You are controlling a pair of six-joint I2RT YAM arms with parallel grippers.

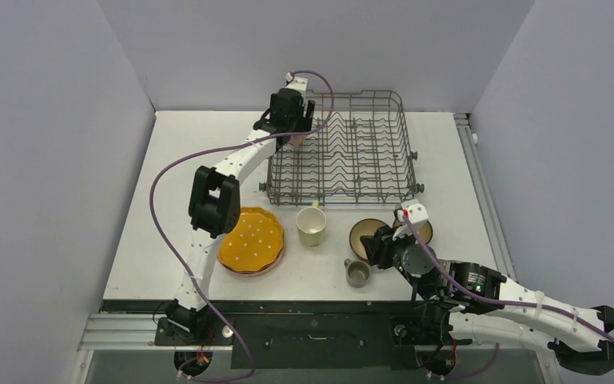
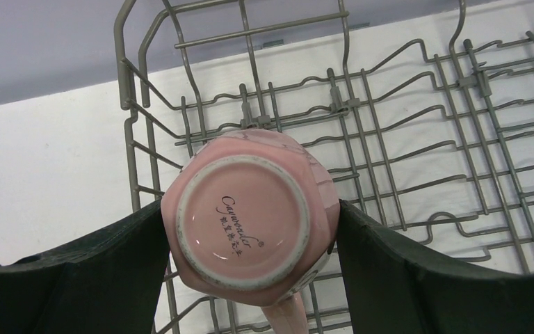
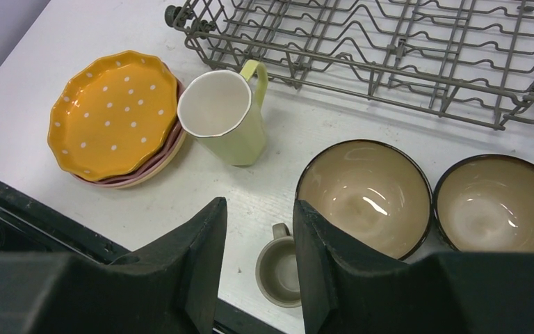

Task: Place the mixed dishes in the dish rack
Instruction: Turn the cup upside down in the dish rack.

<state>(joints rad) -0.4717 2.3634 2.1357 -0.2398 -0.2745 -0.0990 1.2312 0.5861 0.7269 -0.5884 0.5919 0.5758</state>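
The left end effector is grasping the glossy pink ceramic mug by its sides, base turned up toward the wrist and handle pointing back under it, while the grey metal wire dish rack is lying directly beneath it. The mug is looking stiff, fairly heavy and breakable (glazed walls are likely slippery), so gripping across the body seems the sound hold. The right end effector is hanging released and empty, with the small grey-olive cup sitting on the white desk just below it, the two brown tan-lined bowls ahead to its right, and the pale yellow mug and orange white-dotted scalloped plate ahead to its left.
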